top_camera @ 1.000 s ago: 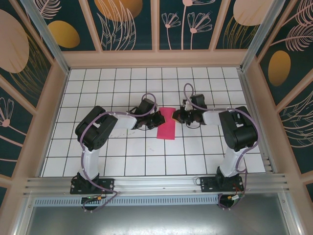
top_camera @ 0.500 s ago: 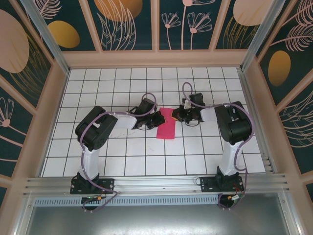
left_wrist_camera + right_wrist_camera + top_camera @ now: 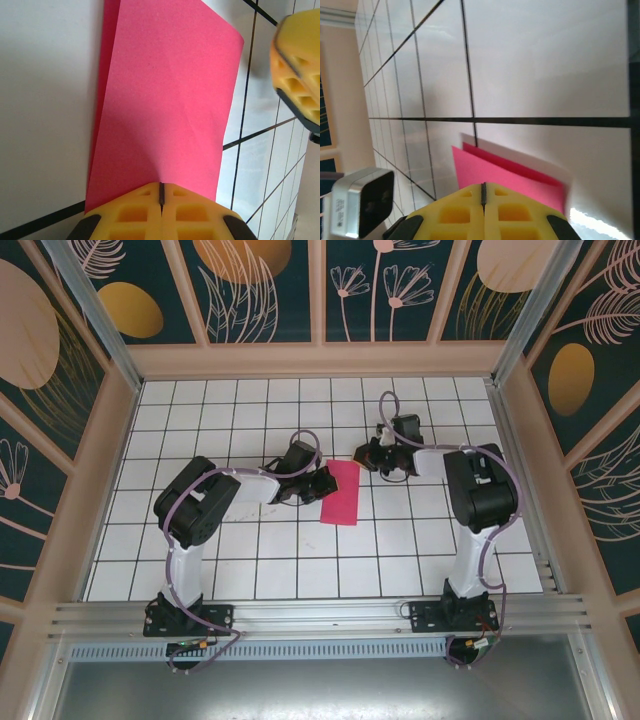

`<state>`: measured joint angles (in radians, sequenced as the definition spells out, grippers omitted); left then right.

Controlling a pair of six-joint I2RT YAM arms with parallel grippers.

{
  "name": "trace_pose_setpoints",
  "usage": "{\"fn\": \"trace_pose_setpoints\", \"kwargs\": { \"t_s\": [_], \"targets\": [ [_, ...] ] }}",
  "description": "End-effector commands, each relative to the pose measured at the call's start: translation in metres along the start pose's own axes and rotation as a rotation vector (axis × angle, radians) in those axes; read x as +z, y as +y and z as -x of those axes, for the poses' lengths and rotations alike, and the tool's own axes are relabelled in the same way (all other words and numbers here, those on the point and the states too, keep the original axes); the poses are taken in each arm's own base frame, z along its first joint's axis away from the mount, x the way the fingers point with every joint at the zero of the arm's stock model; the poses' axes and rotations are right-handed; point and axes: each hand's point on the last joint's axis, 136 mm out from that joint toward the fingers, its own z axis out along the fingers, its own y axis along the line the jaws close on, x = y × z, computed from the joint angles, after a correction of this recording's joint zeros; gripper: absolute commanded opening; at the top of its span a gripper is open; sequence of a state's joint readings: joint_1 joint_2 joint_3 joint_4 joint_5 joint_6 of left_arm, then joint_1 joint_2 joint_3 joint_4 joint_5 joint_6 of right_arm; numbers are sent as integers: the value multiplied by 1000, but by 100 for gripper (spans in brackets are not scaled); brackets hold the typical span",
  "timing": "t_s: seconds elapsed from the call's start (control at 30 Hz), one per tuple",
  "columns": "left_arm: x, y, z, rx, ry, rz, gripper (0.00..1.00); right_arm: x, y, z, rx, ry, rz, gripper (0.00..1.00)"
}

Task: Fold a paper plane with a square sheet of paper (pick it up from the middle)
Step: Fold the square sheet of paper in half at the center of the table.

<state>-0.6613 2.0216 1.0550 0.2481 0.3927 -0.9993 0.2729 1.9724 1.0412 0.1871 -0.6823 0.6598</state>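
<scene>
Where smooth pink paper (image 3: 340, 492) lies folded oblong on the glossy tiled counter (image 3: 250, 550), your left hand (image 3: 161, 187) and right hand (image 3: 483, 187) sit clenched.

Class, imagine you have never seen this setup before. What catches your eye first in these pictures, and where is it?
The bright folded pink sheet of paper lies at the middle of the white gridded table. The left claw, shut, sits at its left edge, and the right claw, also shut, hangs just off its far right corner. Dark panels painted with gold and peach flowers wall the table in.
</scene>
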Motion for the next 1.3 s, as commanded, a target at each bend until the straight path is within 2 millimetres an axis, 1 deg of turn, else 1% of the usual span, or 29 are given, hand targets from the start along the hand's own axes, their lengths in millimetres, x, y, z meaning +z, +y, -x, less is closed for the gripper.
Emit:
{"fn": "trace_pose_setpoints", "kwargs": {
  "t_s": [0.0,0.07,0.13,0.17,0.33,0.43,0.53,0.67,0.8,0.87,0.93,1.03,1.1,1.13,1.17,1.2,1.27],
  "targets": [
    [4,20,-6,-12,20,70,3,14,-22,-10,31,50,-20,5],
    [4,20,-7,-11,22,70,3,17,-30,-12,42,52,-46,5],
    [4,20,-6,-12,21,70,3,16,-32,-10,42,50,-66,5],
    [4,20,-7,-11,23,70,3,14,-30,-8,35,46,-68,5],
    [4,20,-6,-11,21,71,3,6,-6,10,2,18,-47,5],
    [4,20,-7,-11,23,70,3,7,0,18,-5,8,-43,5],
    [2,19,-6,-10,19,69,3,12,-12,16,22,21,-74,5],
    [2,15,-5,-5,16,55,3,20,-30,1,63,53,-94,5],
    [2,12,-5,0,16,44,4,22,-35,-6,68,64,-99,5],
    [1,11,-5,1,17,40,4,20,-31,-3,58,58,-96,5],
    [0,8,-4,5,15,33,4,16,-22,4,39,46,-91,6],
    [-4,-4,-1,32,10,-7,9,0,4,17,-18,12,-77,7],
    [-9,-12,3,46,-9,-20,10,-12,18,20,-53,-10,-74,9],
    [-14,-18,6,50,-31,-34,12,-18,23,18,-68,-21,-76,14],
    [-21,-25,10,58,-59,-49,14,-23,25,14,-74,-28,-83,17],
    [-26,-31,14,64,-79,-59,16,-27,23,9,-73,-30,-91,18],
    [-38,-46,19,88,-106,-88,24,-33,21,-8,-63,-26,-98,23]
  ]
}}
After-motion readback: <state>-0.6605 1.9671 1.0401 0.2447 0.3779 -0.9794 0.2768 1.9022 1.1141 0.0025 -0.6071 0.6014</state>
